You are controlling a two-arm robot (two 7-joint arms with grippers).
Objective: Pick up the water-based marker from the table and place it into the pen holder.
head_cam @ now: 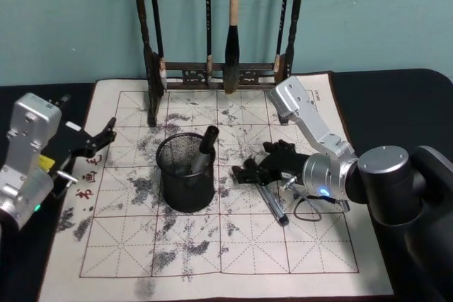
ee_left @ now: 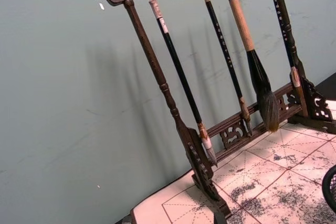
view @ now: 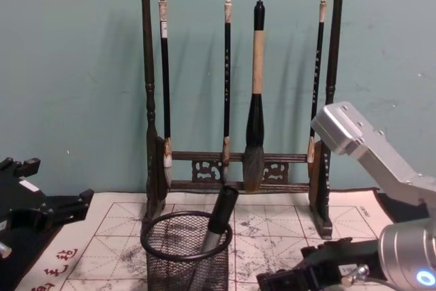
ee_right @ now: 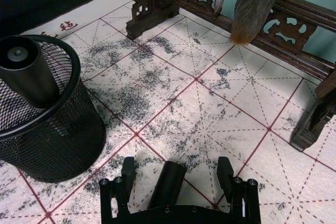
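A dark water-based marker [head_cam: 275, 207] lies on the ink-stained mat, right of the pen holder [head_cam: 185, 175]. The holder is a black wire-mesh cup standing upright, with another dark marker [head_cam: 207, 148] leaning inside it. My right gripper [head_cam: 256, 167] is low over the lying marker's far end. In the right wrist view this gripper [ee_right: 177, 169] is open, one finger on each side of the marker [ee_right: 167, 187] with a gap on both sides, and the holder [ee_right: 47, 124] stands close beside it. My left gripper [head_cam: 93, 145] is parked open at the mat's left edge.
A tall dark wooden brush rack [head_cam: 212, 72] with several hanging brushes stands at the back of the mat [head_cam: 212, 259], close behind the holder. A thin dark cable loop [head_cam: 308, 211] lies by the marker's near end. Black tabletop surrounds the mat.
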